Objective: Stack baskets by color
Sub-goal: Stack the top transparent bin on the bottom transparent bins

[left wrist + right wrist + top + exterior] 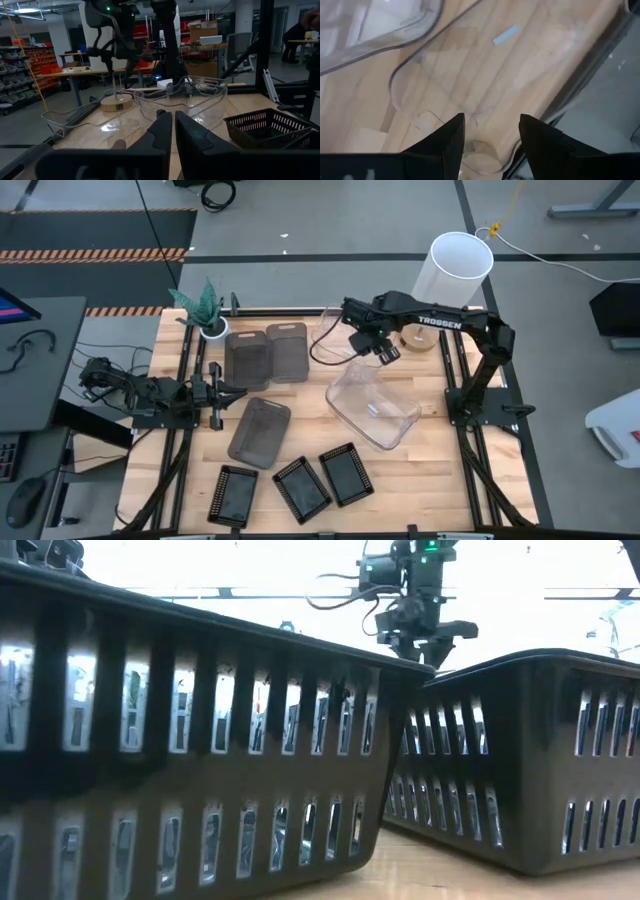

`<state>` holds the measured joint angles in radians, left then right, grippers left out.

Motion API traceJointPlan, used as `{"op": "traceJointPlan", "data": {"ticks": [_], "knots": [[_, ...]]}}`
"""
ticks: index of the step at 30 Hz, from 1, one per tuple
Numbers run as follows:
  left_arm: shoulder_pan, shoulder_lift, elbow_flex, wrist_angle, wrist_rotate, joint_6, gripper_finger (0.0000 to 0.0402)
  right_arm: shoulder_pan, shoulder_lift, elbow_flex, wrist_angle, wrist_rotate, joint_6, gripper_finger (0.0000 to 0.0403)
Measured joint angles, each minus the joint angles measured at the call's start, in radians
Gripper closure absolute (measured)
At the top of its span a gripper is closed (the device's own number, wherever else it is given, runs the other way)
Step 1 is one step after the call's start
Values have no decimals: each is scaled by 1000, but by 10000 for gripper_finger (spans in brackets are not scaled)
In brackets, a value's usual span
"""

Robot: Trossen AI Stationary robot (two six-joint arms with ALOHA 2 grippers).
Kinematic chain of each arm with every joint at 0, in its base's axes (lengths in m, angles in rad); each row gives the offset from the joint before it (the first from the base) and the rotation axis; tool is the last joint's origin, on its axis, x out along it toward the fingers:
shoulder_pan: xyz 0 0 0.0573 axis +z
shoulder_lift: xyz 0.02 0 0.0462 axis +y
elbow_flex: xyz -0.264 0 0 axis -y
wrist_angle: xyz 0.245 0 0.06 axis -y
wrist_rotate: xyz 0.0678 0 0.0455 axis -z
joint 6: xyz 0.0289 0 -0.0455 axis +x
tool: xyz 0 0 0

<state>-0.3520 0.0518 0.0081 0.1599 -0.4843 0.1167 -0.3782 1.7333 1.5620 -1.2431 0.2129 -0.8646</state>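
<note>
Three black perforated baskets stand along the near edge and two of them fill the low view. Three smoky grey baskets lie left of the middle, two of them side by side toward the far edge. A large clear basket rests tilted right of the middle. Another clear basket lies by the far edge. My right gripper hangs open above it, pointing down, its fingers level with the rim's near corner and clear of it. My left gripper is shut and empty at the table's left side.
A potted green plant stands at the far left corner. A white cylindrical lamp and a wooden disc are at the far right. Black frame rails run along the table's sides. Bare wood shows near the right edge.
</note>
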Motion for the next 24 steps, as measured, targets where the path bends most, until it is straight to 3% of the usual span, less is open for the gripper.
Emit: {"op": "traceJointPlan", "data": {"ticks": [4,16,24], "knots": [[0,0,0,0,0,0,366,0,0,-43,-16,12,-60,211],[0,0,0,0,0,0,371,10,0,-213,-76,203,-61,207],[0,0,0,0,0,0,368,-3,0,-335,101,205,-175,207]]}}
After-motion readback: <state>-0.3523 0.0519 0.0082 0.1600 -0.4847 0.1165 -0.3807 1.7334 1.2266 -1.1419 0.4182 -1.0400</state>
